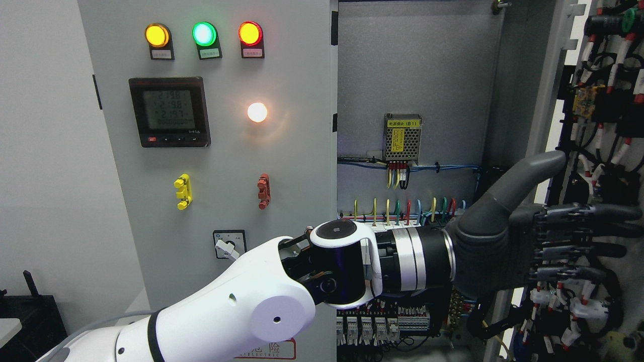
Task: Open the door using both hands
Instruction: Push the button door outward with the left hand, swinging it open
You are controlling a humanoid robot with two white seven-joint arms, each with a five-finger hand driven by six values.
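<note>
The grey cabinet's right door [549, 95] stands swung out to the right, its inner face [611, 130] covered with black parts and wiring. My left arm [241, 306] comes in from the lower left and reaches across to that door. Its dark hand [568, 236] is open: the fingers [588, 213] lie stretched flat against the door's inner side and the thumb [528, 181] points up along the door's edge. The cabinet interior [417, 65] is exposed. The left door [282, 166] is closed. No right arm shows.
The left door carries three lit lamps [204, 34], a meter [169, 111], a glowing white lamp [257, 112] and a rotary switch [229, 245]. Inside are a power supply [402, 138] and wired terminals [402, 208]. A black object [30, 314] sits at the lower left.
</note>
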